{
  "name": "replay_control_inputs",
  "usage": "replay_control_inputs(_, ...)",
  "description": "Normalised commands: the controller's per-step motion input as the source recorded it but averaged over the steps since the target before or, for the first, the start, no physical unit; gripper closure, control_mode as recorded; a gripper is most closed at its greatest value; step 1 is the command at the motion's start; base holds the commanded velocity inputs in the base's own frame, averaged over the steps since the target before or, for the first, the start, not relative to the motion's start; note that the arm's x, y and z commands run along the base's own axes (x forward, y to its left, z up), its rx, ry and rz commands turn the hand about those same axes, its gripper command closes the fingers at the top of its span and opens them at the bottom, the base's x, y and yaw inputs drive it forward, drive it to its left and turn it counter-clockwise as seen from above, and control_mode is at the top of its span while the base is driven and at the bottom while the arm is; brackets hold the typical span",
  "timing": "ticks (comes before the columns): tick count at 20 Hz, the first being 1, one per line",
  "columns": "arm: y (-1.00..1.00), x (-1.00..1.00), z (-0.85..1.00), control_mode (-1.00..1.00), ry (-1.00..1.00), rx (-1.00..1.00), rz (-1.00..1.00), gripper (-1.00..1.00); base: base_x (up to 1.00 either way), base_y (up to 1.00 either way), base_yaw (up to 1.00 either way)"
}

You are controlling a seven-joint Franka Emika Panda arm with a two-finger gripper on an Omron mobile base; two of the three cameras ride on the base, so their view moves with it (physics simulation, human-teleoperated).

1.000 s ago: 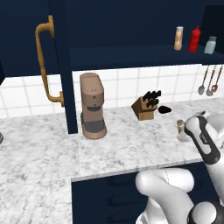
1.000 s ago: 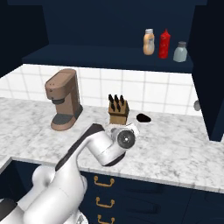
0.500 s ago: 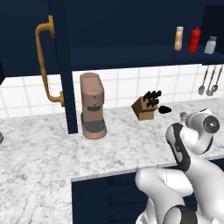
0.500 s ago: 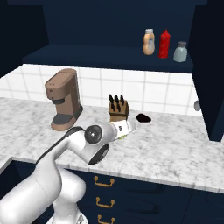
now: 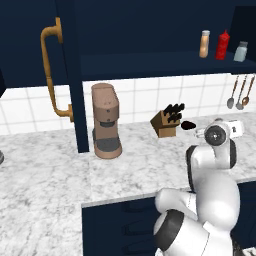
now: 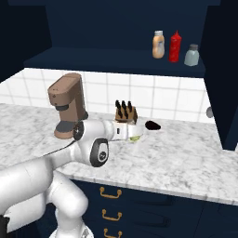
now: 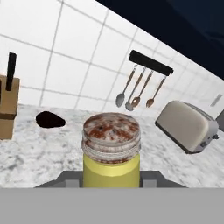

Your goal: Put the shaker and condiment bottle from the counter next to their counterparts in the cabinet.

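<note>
Shaker: yellow-green body, grey rusty-looking top, seen in the hand view (image 7: pixel 111 153) right in front of the camera, between the fingers; in the right base view a sliver of green shows at the tool tip (image 6: pixel 135 138), just above the surface.
Tool: (image 6: pixel 132 132) clamped on the shaker, jaws wide apart around it; held low over the surface (image 6: pixel 186 158), near the knife block (image 6: pixel 126 113) and a dark blob (image 6: pixel 153 125).
Bottle: tan-orange, pale cap, standing on the cabinet shelf (image 5: pixel 204 44) just beside the red bottle (image 5: pixel 223 45); grey-blue shaker (image 5: pixel 240 51) to the right of that.
Cabinet: door open, brass handle (image 5: pixel 51 75) at left; shelf (image 6: pixel 116 62) has free room beside the three items.
Done: bottle half looks finished, it sits next to its red counterpart.
Left: shaker still down at surface level; needs lifting to the shelf and setting down next to the grey-blue shaker, then release.
Progress: judged a bit past halfway.
Other: coffee maker (image 5: pixel 105 120), toaster (image 7: pixel 187 126), hanging utensils (image 7: pixel 135 89), none in the way as far as visible.
</note>
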Motion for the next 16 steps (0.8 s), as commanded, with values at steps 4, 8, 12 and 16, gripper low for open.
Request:
replay_control_inputs(4, -0.18, -0.12, 0.55, -1.0, -0.24, 0.0, -0.32, 1.0, 0.0, 0.0, 0.0)
replay_control_inputs(8, -0.21, -0.12, 0.37, -1.0, -0.18, 0.01, -0.25, 1.0, 0.0, 0.0, 0.0)
replay_control_inputs(12, 0.0, -0.03, 0.0, -1.0, -0.01, 0.0, -0.02, 1.0, 0.0, 0.0, 0.0)
replay_control_inputs(16, -0.14, 0.0, 0.58, -1.0, 0.0, 0.15, -0.03, 1.0, 0.0, 0.0, 0.0)
